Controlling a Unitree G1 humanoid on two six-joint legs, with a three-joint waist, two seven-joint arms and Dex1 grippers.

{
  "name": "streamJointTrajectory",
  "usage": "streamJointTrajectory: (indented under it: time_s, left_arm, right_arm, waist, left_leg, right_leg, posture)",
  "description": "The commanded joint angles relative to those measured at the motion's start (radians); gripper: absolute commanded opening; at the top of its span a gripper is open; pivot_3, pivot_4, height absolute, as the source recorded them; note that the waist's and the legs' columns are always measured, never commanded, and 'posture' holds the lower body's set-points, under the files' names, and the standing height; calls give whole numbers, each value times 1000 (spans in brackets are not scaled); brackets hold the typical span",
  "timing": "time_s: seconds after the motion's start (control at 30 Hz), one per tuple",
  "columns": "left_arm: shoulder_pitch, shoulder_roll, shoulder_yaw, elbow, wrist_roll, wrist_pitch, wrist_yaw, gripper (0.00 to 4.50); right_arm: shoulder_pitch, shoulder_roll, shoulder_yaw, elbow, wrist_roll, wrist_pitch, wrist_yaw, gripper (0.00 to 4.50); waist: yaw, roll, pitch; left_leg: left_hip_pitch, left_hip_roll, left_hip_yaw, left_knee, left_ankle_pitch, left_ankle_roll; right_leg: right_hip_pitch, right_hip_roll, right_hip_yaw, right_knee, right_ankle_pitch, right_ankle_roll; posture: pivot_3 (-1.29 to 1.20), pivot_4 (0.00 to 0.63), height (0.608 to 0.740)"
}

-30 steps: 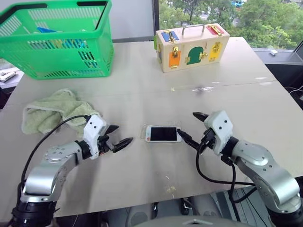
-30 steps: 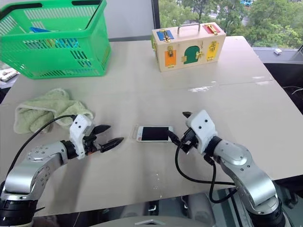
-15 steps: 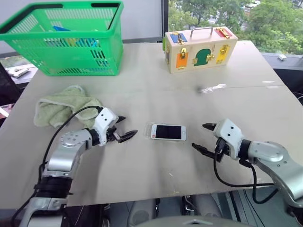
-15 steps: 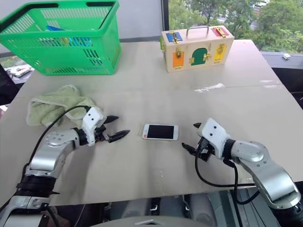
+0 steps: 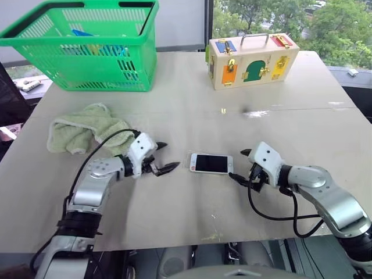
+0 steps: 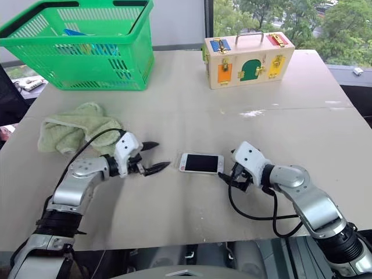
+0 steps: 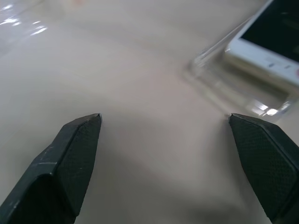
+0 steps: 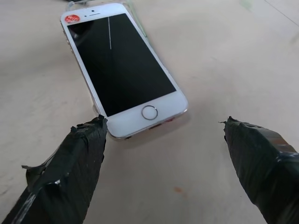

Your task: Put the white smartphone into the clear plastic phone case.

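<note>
A white phone [image 5: 211,163] lies screen-up on the beige surface [image 5: 192,110], resting on a clear case [image 7: 233,88] whose edge pokes out at the end away from its home button. The left gripper [image 5: 165,157] hovers near that case end, fingers apart and empty. The right gripper [image 5: 239,167] is at the phone's home-button end, also spread wide and holding nothing.

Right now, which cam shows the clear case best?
Left wrist view: the clear case shows its rim and glossy corner, with the phone lying on it. Right wrist view catches only an edge behind the phone. The head views show a faint sliver.
</note>
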Motion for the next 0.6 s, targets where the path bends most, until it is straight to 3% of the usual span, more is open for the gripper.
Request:
streamJointTrajectory:
  time_s: [0.03,0.6]
  left_arm:
    - [1,-2,-27,-37,-19,18,-39,4500]
    - [-81,-103,-112,-266,-59,280,39,4500]
  right_arm:
    - [-26,12,-6,-23,-1,1,-2,4336]
    - [-83,33,-10,61,-42,-24,1,4336]
  waist:
    - [-5,0,0]
    - [-31,-3,2]
  left_leg:
    - [0,0,0,0,0,0]
    - [0,2,0,-1,0,0]
  right_leg:
    - [0,0,0,0,0,0]
    - [-1,5,2,0,2,4]
  posture:
    - [0,150,740]
    - [0,150,740]
